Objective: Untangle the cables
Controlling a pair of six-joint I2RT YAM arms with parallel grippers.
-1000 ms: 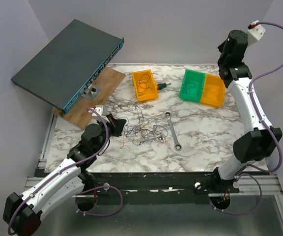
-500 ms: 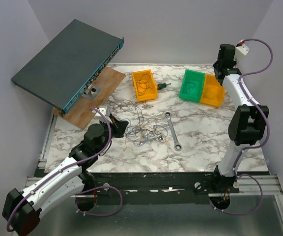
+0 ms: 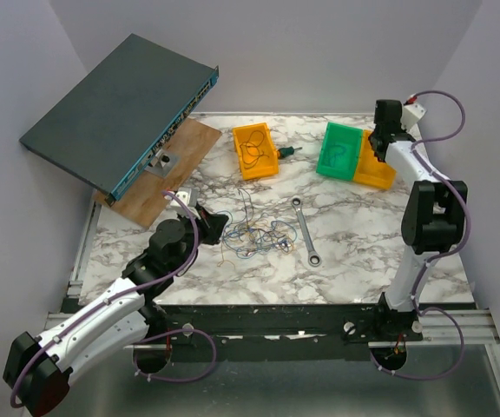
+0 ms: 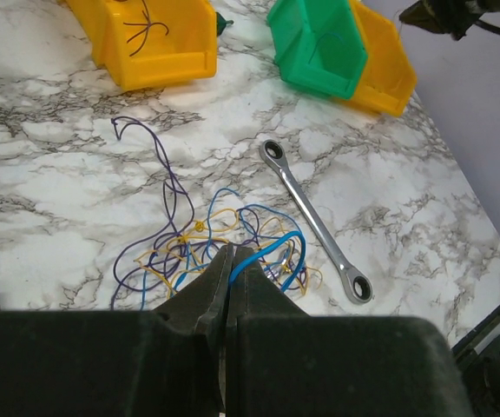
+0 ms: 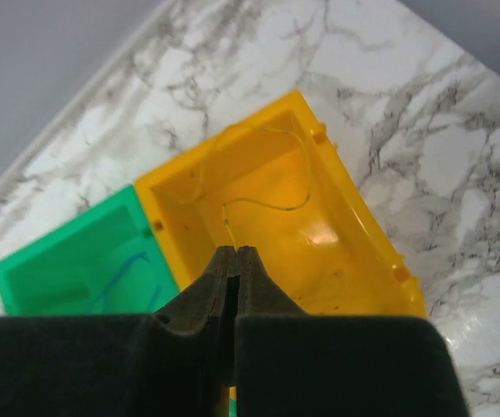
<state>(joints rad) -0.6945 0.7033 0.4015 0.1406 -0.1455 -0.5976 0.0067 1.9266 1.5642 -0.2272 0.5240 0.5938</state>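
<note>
The cables (image 3: 254, 233) are a small tangle of thin blue, yellow-orange and dark purple wires on the marble table, left of the wrench; they also show in the left wrist view (image 4: 189, 239). My left gripper (image 3: 218, 226) (image 4: 231, 252) sits at the tangle's left edge, shut on a loop of blue wire (image 4: 272, 243). My right gripper (image 3: 373, 146) (image 5: 235, 250) is at the back right over the right yellow bin (image 5: 319, 261). It is shut on the end of a thin yellow wire (image 5: 267, 207) that curls into that bin.
A green bin (image 3: 340, 149) (image 5: 76, 261) holding a blue wire adjoins the right yellow bin. Another yellow bin (image 3: 256, 151) with a dark wire stands at back centre. A silver wrench (image 3: 305, 230) (image 4: 315, 221) lies right of the tangle. A network switch (image 3: 120, 109) leans on a wooden board (image 3: 167, 169).
My right arm has swung down from high at the back right to the right yellow bin. My left gripper has edged right, into the tangle's edge.
</note>
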